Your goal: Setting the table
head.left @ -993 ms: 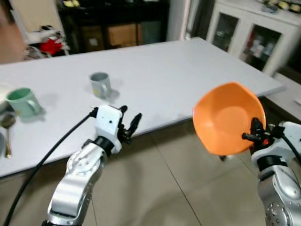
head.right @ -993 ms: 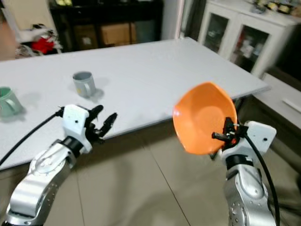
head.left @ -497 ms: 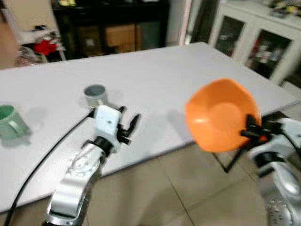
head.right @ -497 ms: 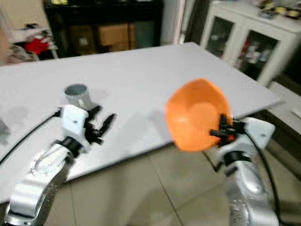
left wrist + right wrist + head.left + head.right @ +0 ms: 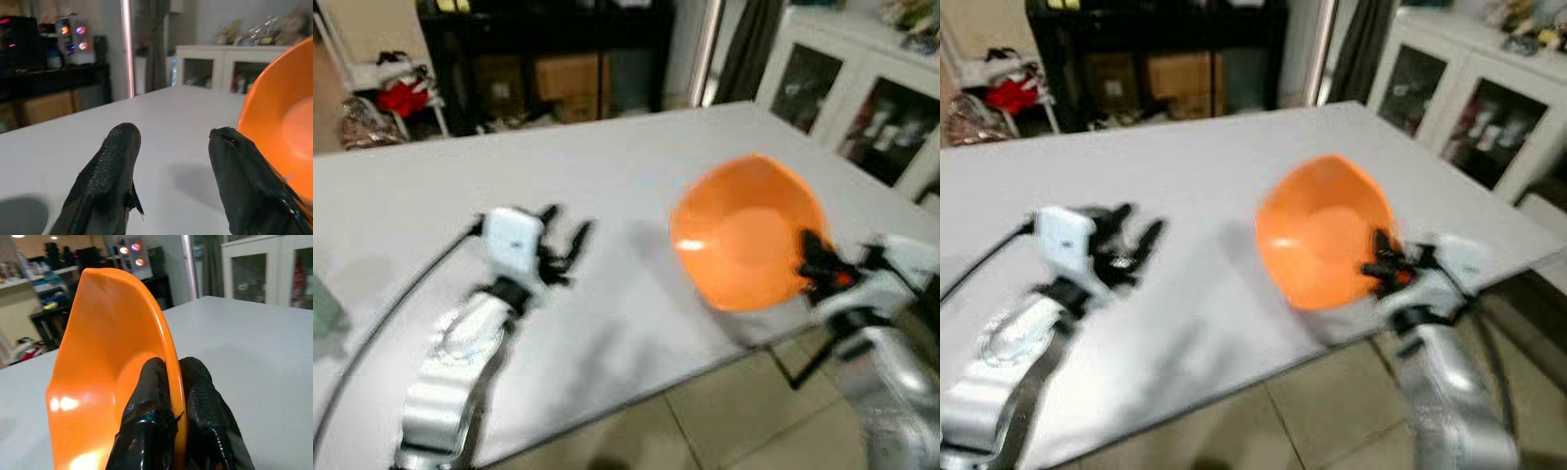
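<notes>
Right gripper (image 5: 168,406) pinches orange bowl (image 5: 749,230) by rim, tilted above white table (image 5: 636,166); left gripper (image 5: 563,245) spread, empty; level bowl, lower gently before release.

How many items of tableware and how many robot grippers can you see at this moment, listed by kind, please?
Orange bowl: 1, held on edge over the white table.
Mugs: 2, one green at the left edge, one grey mostly hidden behind the left gripper.
Grippers: 2, the right gripper clamped on the bowl's rim, the left gripper open and empty.
Total: 5.
</notes>
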Available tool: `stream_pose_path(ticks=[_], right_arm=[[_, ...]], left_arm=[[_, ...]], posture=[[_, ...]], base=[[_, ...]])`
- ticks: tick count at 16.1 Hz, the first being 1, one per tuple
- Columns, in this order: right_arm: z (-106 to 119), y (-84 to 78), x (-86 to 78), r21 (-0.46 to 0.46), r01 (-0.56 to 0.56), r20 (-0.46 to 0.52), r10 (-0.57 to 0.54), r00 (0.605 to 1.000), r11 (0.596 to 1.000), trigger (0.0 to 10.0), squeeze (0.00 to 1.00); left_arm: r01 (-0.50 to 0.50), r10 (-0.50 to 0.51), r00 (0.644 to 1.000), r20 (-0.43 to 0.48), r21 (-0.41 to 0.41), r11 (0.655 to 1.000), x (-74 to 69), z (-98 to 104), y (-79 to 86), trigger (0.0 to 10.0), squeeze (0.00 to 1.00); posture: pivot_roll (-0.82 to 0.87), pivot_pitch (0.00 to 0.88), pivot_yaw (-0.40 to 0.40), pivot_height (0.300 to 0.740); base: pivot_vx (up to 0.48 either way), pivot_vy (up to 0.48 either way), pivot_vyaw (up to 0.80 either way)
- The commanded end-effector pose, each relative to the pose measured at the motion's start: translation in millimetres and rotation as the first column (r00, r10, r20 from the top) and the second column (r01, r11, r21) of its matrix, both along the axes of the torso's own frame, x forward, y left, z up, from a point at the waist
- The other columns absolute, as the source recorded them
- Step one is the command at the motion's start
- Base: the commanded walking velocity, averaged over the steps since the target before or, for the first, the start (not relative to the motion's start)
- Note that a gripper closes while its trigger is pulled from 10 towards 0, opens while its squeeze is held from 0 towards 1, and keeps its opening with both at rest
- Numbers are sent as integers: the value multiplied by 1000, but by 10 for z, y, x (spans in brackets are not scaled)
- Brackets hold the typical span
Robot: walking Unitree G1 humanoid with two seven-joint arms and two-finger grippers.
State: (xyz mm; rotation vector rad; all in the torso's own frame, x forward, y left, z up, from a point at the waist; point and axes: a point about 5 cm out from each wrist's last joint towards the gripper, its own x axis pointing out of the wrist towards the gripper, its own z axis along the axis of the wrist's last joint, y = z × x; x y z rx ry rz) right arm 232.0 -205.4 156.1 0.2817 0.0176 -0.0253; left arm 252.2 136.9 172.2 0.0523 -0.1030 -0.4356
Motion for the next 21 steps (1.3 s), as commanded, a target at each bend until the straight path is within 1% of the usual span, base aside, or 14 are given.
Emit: stream_pose_path(ticks=[1,4,6,8,11,12,14,15,16,17,18,19,20,21], right_arm=[[76,90,29,34,-55,40,54,998,998,10000,0],[56,82,151,135,-54,24,51,998,989,10000,0],[60,79,176,143,-54,26,51,998,988,10000,0],[52,88,282,173,-59,17,57,998,983,10000,0],[22,152,399,182,-90,13,89,996,979,10000,0],[-3,174,458,198,-96,8,96,995,975,10000,0],[-89,298,786,303,-153,-19,167,986,940,10000,0],[-91,305,813,312,-156,-20,171,985,937,10000,0],[-116,306,926,359,-155,-37,180,983,920,10000,0],[-170,322,1130,448,-133,-89,191,977,884,10000,0],[-206,342,1253,497,-108,-127,195,973,861,10000,0],[-219,367,1296,518,-108,-140,209,968,849,10000,0],[-233,417,1334,550,-124,-151,244,958,826,10000,0],[-252,549,1411,587,-155,-175,311,934,795,10000,0]], left_arm=[[-27,27,999,25,12,1000,7,57,89,10000,0],[-40,39,998,55,24,999,55,159,163,10000,0],[-37,36,998,57,25,999,60,168,169,10000,0],[-23,20,998,55,52,998,68,179,187,10000,0],[-49,47,998,30,60,997,70,129,189,10000,0],[-44,42,999,25,59,997,67,117,177,10000,0],[9,-10,1000,12,76,997,39,125,151,10000,0],[14,-14,1000,11,78,997,36,128,152,10000,0],[41,-41,999,-4,87,995,4,127,173,10000,0],[128,-122,991,-57,117,985,-106,104,215,10000,0],[208,-193,974,-115,141,968,-229,69,245,10000,0],[240,-219,965,-142,152,959,-288,47,260,10000,0],[262,-234,956,-175,159,952,-339,19,280,10000,0],[289,-245,942,-228,187,939,-424,-32,321,10000,0]], posture=[[25,0,-51,740],[31,0,-47,740],[32,0,-47,740],[42,0,-44,740],[51,0,-47,740],[51,0,-47,740],[56,0,-47,740],[56,0,-47,740],[75,0,-54,740],[96,0,-64,740],[129,0,-79,740],[133,0,-81,740],[143,0,-88,740],[163,0,-95,740]], base=[[0,0,0],[0,0,0],[0,0,0],[0,0,0],[0,0,0],[0,0,0],[0,0,0],[0,0,0],[0,0,0],[0,0,0],[0,0,0],[0,0,0],[0,0,0],[0,0,0]])
